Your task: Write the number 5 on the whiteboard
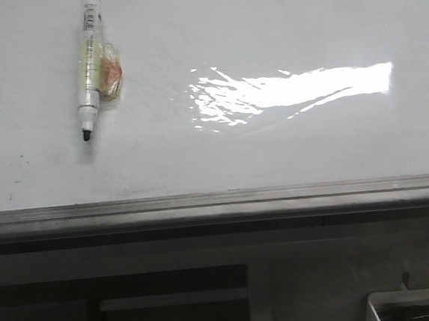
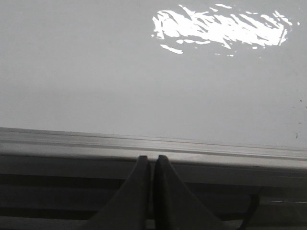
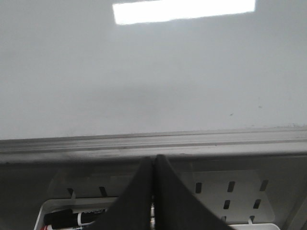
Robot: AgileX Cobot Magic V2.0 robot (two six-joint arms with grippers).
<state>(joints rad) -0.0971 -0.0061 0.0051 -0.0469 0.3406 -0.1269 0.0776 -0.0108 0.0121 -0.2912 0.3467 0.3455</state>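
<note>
you're at the start: no number 5 is on the large glossy white whiteboard (image 1: 288, 146). the uncapped clear marker (image 1: 88, 62) lies at ten o'clock. left pincer (image 2: 153, 165) and right pincer (image 3: 152, 165) are pressed together, empty; next, open one over the marker.

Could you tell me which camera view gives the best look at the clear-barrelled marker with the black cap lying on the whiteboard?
The front view: the clear-barrelled marker lies there whole, uncapped tip toward the grey rail, on the glossy white whiteboard. Neither wrist view shows it; each has only bare board, glare, rail and its own shut fingers, plus a tray of other markers in the right one.
</note>
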